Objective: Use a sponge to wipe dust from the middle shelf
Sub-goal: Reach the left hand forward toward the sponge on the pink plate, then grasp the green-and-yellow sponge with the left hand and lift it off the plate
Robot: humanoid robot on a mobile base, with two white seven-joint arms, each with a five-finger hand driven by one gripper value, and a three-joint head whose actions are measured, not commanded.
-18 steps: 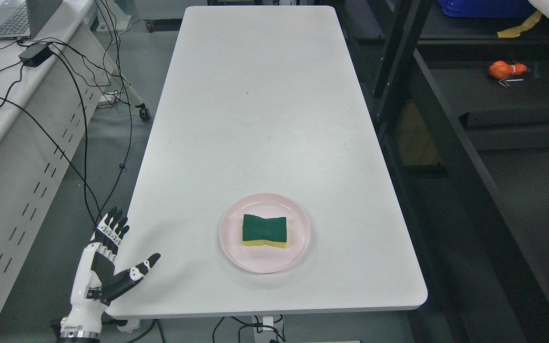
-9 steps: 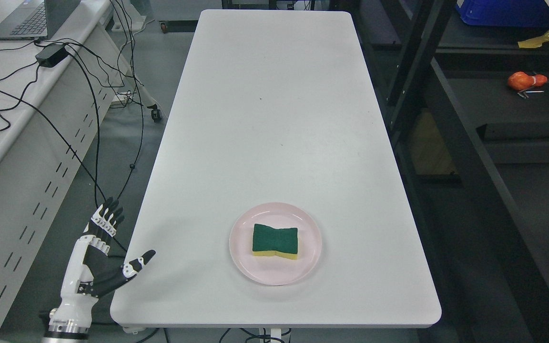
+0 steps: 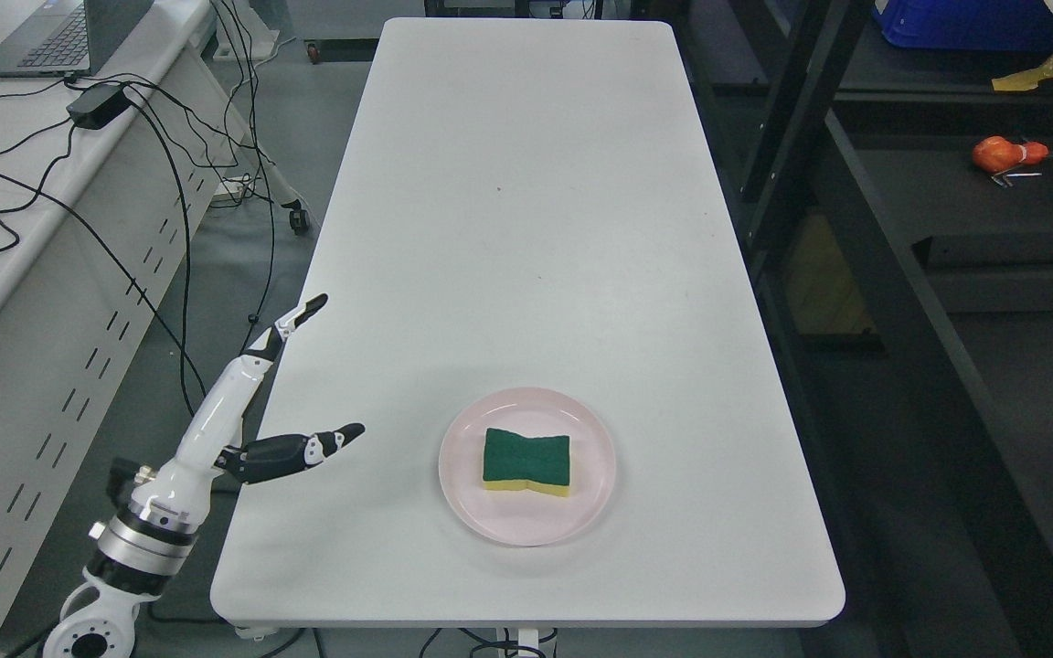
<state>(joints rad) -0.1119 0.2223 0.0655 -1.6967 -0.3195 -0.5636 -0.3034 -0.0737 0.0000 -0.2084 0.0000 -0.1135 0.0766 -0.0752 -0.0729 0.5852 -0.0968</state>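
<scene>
- We see our left robot hand (image 3: 257, 416) at the lower left, by the left edge of the white counter (image 3: 526, 228).
- Its fingers (image 3: 293, 322) are spread wide and straight, and the thumb (image 3: 325, 440) sticks out over the counter. It holds nothing.
- The sponge (image 3: 526, 461) has a green top and a yellow bottom. It lies flat in the middle of a pink plate (image 3: 467, 498).
- The plate sits on the counter near the front edge, to the right of our hand and apart from it.
- A dark shelf rack (image 3: 856, 238) stands just beside the counter on the right.
- An orange thing (image 3: 1002, 152) lies on one shelf, far from the sponge.
- We cannot see our right hand.
</scene>
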